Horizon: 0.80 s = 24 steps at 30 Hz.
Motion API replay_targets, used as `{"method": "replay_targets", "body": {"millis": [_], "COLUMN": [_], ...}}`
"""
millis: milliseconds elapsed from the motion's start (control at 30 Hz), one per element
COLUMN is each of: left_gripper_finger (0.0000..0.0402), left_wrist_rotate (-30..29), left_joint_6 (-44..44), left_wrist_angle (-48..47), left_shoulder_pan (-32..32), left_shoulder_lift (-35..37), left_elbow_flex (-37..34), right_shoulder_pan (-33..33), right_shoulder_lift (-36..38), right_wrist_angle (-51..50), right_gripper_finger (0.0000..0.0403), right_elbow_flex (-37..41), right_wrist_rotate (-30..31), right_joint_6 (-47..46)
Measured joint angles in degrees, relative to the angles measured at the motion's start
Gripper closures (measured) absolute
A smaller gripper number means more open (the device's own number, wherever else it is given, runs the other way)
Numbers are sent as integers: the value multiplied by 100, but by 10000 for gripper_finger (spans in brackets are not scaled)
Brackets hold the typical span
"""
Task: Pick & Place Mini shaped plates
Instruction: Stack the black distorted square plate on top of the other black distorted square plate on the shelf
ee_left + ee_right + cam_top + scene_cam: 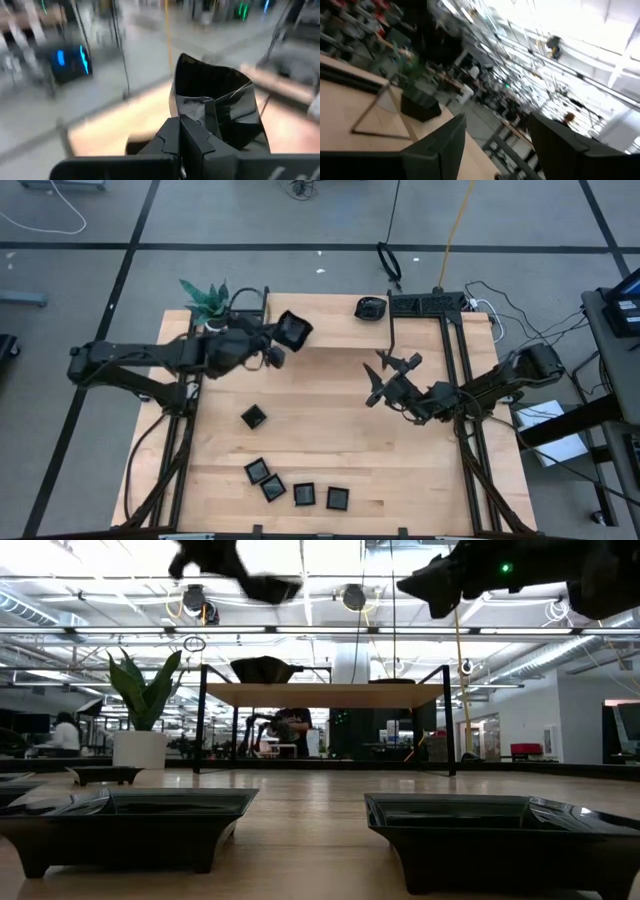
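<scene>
Left gripper (272,343): clamped on the rim of one mini plate (292,330), holding it in the air above the far-left part of the table (330,430), near the potted plant (207,302); the left wrist view shows the dish tilted, pinched at its edge.
Right gripper (385,380): fingers apart and empty, raised above the table's right-centre.
Plates on the table: one lone dish (254,417) sits left of centre; four more (296,486) lie in a loose row near the front edge, close together, and I cannot tell whether any touch.
Far dish: a rounded dark one (371,307) rests on the raised shelf at the table's back.
Handling, as a judgement: the dishes look stiff, glossy and light, so likely slippery and chip-prone if dropped.
Where to grip: across a raised rim or a corner, one finger inside the well and one outside, as the left gripper has it.
Risk: an edge pinch may let the dish swing or slide during the carry.
</scene>
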<state>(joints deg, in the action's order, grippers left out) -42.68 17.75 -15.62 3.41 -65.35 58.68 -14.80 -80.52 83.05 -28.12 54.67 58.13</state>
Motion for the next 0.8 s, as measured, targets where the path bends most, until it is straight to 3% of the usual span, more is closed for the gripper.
{"method": "replay_targets", "body": {"millis": [133,233,567,800], "left_gripper_finger": [400,400,398,382], "left_wrist_rotate": [218,847,1599,1638], "left_joint_6": [568,689,784,642], "left_wrist_angle": [-920,-1040,-993,-859], "left_shoulder_pan": [661,1007,1511,1717], "left_shoulder_lift": [-62,-130,-536,-860], "left_elbow_flex": [-12,-14,-6,-10], "right_shoulder_pan": [-53,-70,-68,-68], "right_shoulder_lift": [75,104,104,104], "right_wrist_angle": [-14,-13,-17,-252], "right_gripper_finger": [195,199,207,207], "right_elbow_flex": [0,0,0,0], "right_wrist_rotate": [-245,-242,-235,-221], "right_joint_6": [-35,-39,-37,-237]}}
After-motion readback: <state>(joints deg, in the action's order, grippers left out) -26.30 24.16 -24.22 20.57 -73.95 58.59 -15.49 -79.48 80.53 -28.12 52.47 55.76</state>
